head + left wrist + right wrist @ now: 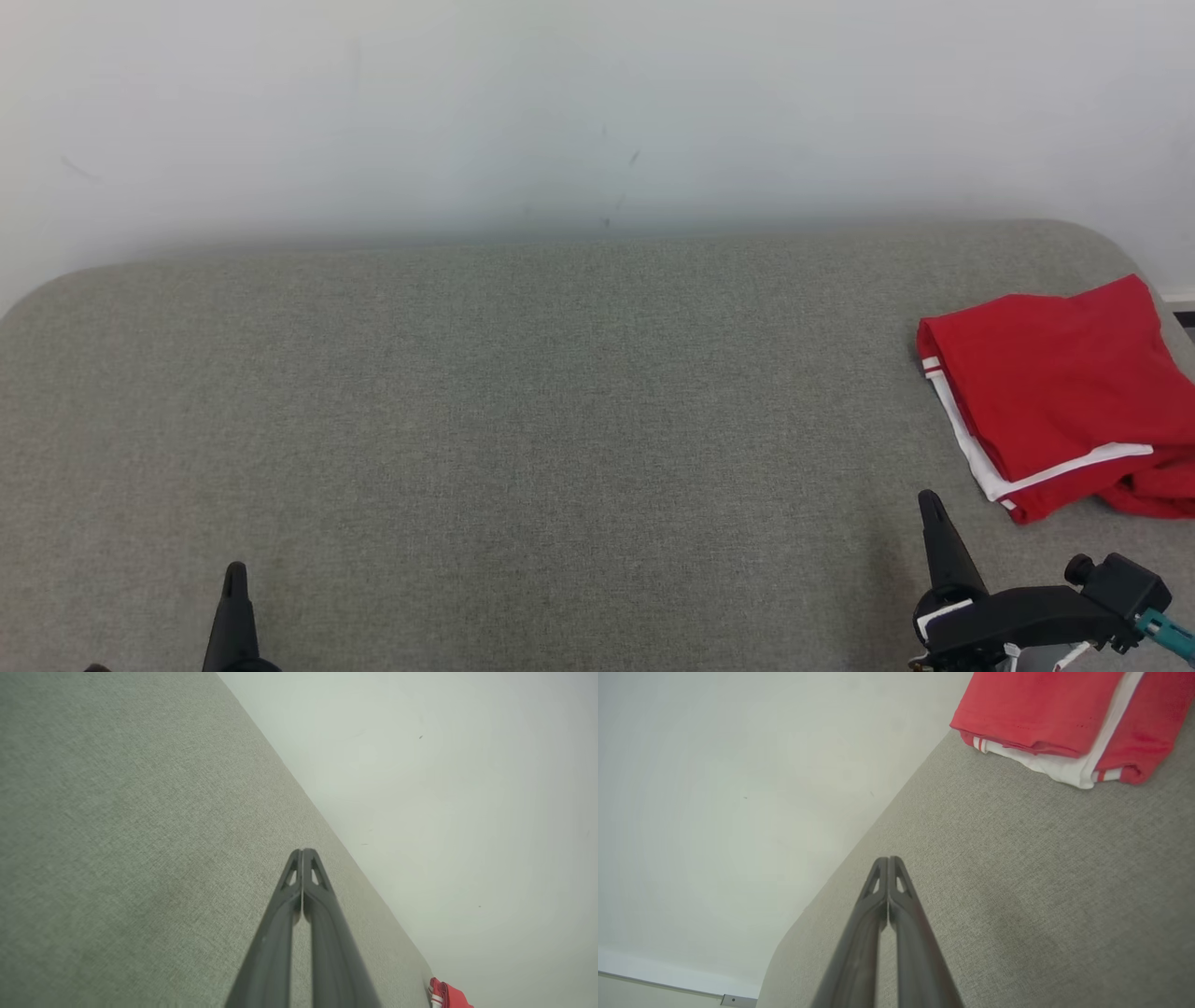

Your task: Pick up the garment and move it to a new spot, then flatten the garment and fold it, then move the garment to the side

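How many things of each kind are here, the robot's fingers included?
Folded red garment: 1
Grey table: 1
Pairs of fingers: 2 (left fingers, right fingers, both shut)
Total: 4

I am looking along the left gripper [302, 855]. Its two dark fingers are rising from the bottom edge and are pressing together at the tips, with a thin slit showing lower down between them. A grey woven surface [117, 835] is spreading across the left side, its far edge running diagonally down to the right. A pale wall [444, 812] with a few small dark specks is standing beyond that edge. A red garment [449, 996] with white stripes is peeking in at the bottom right corner, well apart from the fingertips.
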{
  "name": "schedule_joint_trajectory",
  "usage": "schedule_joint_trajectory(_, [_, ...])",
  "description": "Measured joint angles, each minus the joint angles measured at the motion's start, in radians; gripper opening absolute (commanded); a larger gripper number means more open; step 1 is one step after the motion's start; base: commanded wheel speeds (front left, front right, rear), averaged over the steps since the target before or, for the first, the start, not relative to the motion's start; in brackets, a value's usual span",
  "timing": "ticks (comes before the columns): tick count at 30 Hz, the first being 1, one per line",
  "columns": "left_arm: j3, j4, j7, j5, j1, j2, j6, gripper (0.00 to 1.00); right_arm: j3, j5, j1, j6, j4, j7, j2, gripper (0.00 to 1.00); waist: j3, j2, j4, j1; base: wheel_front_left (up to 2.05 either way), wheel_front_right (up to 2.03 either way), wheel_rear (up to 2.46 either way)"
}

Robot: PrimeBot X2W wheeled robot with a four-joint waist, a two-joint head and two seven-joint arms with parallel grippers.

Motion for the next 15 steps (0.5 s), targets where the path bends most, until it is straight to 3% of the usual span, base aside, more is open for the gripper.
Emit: schedule_joint_trajectory(15, [0.006,0.019,0.043,-0.138,-0.022,0.001,-0.003,0.00,-0.015,0.153,-0.015,0.000,-0.002,0.026,0.003,0.00,-0.001,0.0000,0.006,0.0000,0.00,0.00,0.00])
